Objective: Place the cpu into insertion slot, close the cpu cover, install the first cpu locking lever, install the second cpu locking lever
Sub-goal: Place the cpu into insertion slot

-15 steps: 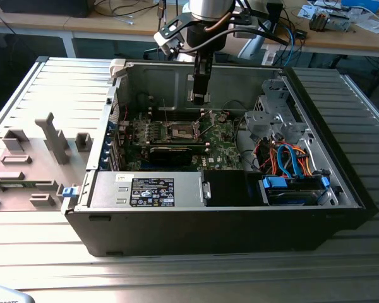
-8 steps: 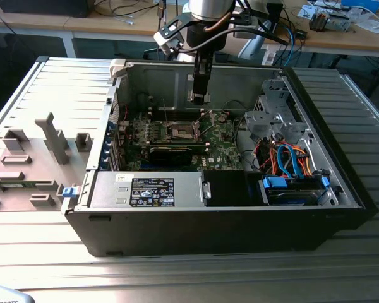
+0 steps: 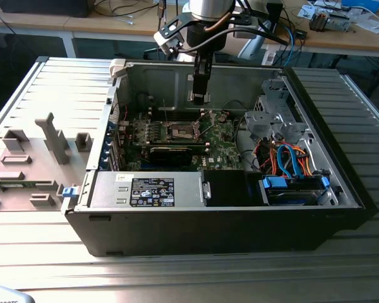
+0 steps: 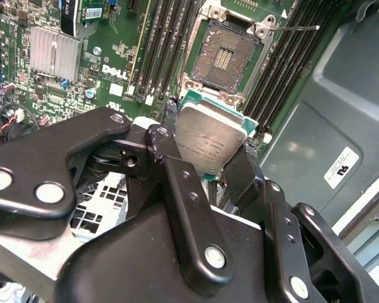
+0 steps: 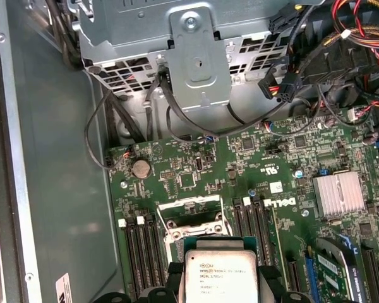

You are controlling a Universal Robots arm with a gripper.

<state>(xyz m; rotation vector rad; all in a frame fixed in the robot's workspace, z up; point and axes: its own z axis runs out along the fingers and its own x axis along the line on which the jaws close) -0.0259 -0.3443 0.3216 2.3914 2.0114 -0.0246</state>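
Cpu [image 4: 210, 136] tilted in hand [image 4: 207, 159], metal top camera-ward, near insertion slot [image 4: 226, 58]

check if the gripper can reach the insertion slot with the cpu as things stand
Probably yes. The gripper holds the cpu in its jaws, apart from the insertion slot, whose dark centre lies uncovered in the second wrist view, with nothing between them.
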